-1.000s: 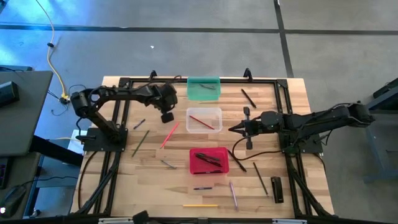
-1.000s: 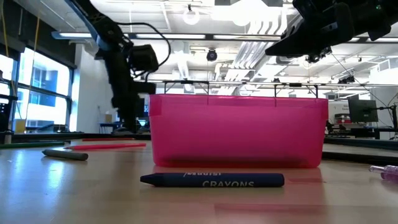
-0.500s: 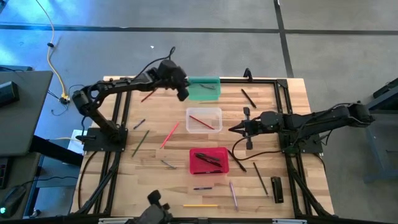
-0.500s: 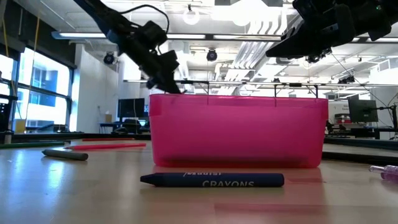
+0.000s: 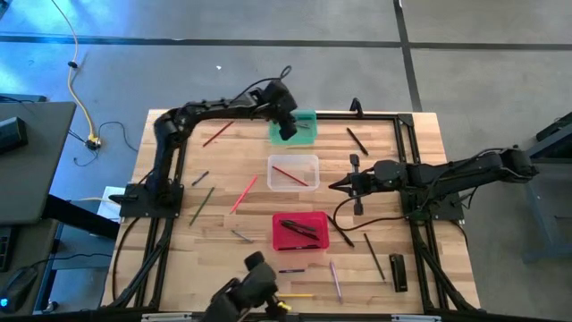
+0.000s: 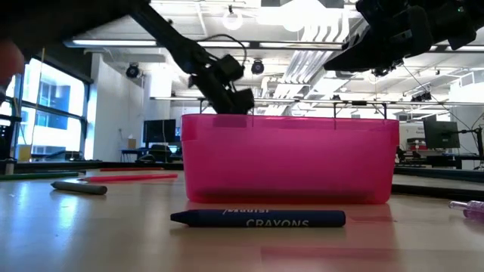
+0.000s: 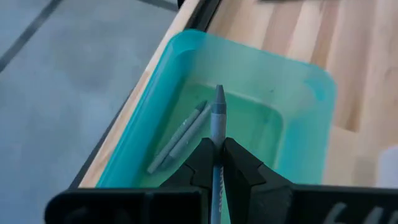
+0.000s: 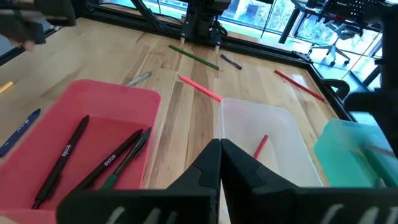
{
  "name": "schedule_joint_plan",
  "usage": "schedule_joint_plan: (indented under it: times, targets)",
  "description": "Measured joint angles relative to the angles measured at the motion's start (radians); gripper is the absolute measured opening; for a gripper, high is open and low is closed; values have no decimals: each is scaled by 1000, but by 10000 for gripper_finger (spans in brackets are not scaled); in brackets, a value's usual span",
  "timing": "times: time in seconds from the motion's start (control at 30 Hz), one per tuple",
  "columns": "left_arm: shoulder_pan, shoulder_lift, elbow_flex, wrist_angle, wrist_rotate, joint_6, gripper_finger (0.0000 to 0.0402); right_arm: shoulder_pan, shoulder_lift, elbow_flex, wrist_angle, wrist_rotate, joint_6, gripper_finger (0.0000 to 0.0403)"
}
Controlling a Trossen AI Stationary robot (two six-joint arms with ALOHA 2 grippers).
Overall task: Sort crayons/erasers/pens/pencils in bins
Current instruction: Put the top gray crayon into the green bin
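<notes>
The grey crayon [image 7: 218, 118] sits clamped between my left pincer's [image 5: 287, 128] fingers, tip pointing out ahead, and it hangs over the teal bin [image 7: 298, 87] at the far edge of the surface [image 5: 384, 179]. Two other grey crayons [image 7: 180, 140] already lie in that bin, so I judge this is the right place to drop mine.

My worry is the release. In the wrist view the tip seems to reach toward the middle of the bin, but I cannot tell how high I am above it. If I let go from well up, the crayon could land on end, bounce off the wall and roll over the rim, and the surface edge runs just beside the bin on that side, so it might fall to the floor. A tilted crayon could also catch on the rim and rest half out.

My right pincer [image 5: 342, 185] is shut on nothing, waiting near the clear bin [image 5: 293, 172], well apart from this drop. The red bin [image 8: 87, 99] holds pens [image 8: 62, 158] and plays no part here.
</notes>
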Motion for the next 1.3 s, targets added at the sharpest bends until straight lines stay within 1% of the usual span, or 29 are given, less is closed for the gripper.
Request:
schedule_joint_plan:
  times: [0.1, 0.23, 0.67, 0.93, 1.07, 1.3]
  targets:
    - [3, 57, 65, -48, 0, 20, 3, 0, 0, 0, -8, 0, 10, 0]
    - [9, 101, 101, -59, 0, 27, 3, 0, 0, 0, -17, 0, 13, 0]
    - [44, 148, 106, -63, 0, 29, 3, 0, 0, 0, -20, 0, 26, 0]
    - [45, 158, 106, -69, 0, 42, 4, 0, 0, 0, -21, 0, 26, 0]
    - [45, 171, 106, -69, -2, 34, 15, 0, 0, 0, -21, 0, 30, 0]
    - [43, 180, 110, -66, -8, 33, 54, 0, 0, 0, -29, 0, 30, 0]
